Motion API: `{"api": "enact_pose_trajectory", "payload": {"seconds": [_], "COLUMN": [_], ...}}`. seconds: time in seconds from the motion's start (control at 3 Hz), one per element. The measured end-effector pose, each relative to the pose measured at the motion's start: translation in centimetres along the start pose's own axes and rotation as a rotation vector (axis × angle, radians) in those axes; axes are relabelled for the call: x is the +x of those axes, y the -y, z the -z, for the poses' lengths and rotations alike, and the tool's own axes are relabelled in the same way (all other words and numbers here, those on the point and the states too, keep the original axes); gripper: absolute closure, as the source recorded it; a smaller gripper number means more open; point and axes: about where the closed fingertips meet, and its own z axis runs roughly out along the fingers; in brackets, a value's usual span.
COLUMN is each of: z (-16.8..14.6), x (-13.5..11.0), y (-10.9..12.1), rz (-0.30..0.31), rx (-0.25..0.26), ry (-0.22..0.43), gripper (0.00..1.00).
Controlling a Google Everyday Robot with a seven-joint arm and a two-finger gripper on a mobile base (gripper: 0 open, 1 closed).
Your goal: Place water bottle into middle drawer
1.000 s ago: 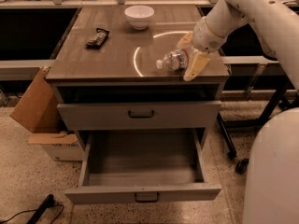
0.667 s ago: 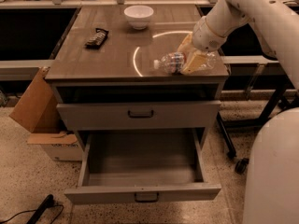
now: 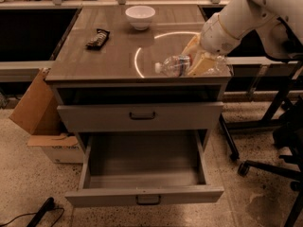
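I'm on the grab step. My gripper (image 3: 195,59) is at the bottle (image 3: 171,66), which lies on the tabletop (image 3: 113,56). The jaws are squeezing it. Next I must lift it, then lower it into the open drawer (image 3: 104,196).

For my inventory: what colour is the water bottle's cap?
White, camera view; water bottle lies by the gripper on the cabinet.

My end effector (image 3: 190,63) is over the right front part of the bench (image 3: 94,65), at the water bottle (image 3: 174,65), which lies on its side there. The bowl (image 3: 140,17) stands at rear centre, and the packet (image 3: 97,38) lies to its front left. Below the upper drawer (image 3: 140,116), the middle drawer (image 3: 144,195) stands pulled out.
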Motion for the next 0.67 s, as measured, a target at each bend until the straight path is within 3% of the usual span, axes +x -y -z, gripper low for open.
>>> {"api": "enact_pose_trajectory", "payload": {"seconds": [0.33,0.67], "z": [0.4,-1.6], "x": [-2.3,-1.7], "y": [-4.7,-7.4], "rz": [-0.064,-0.090], "rx": [-0.008,-0.067], "ry": [0.084,0.090], "gripper": [1.00,1.00]}}
